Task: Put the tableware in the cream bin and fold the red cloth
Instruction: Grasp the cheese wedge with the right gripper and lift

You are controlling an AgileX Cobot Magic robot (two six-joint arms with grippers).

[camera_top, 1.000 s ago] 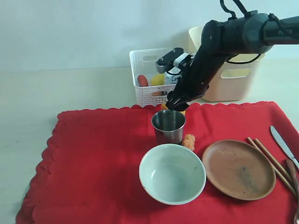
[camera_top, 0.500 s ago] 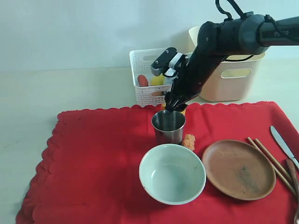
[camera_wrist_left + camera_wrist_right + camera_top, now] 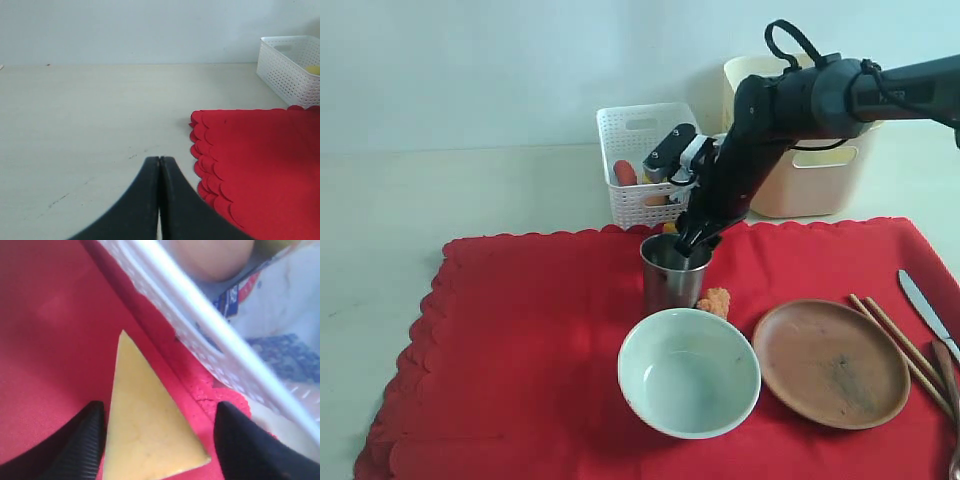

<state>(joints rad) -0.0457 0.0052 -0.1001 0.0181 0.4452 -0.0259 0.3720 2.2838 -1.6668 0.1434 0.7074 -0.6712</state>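
Observation:
The red cloth (image 3: 520,340) lies flat on the table. On it stand the steel cup (image 3: 672,275), the pale bowl (image 3: 688,372) and the brown plate (image 3: 830,362). Chopsticks (image 3: 900,350), knife (image 3: 923,300) and spoon (image 3: 950,380) lie at its right edge. The cream bin (image 3: 820,165) stands behind. My right gripper (image 3: 688,240) is down behind the cup. In its wrist view the right gripper (image 3: 160,407) is open, a yellow wedge (image 3: 145,425) of food between its fingers. My left gripper (image 3: 160,159) is shut and empty, over bare table beside the cloth's corner (image 3: 260,165).
A white lattice basket (image 3: 630,150) with food and a carton stands just behind the cloth, close to the right gripper; its wall (image 3: 200,310) and an egg (image 3: 210,255) show in the right wrist view. An orange food piece (image 3: 717,301) lies beside the cup.
The right arm has dropped and moved a little left, its gripper now low behind the cup. The cup looks nudged slightly left. The left gripper is unchanged.

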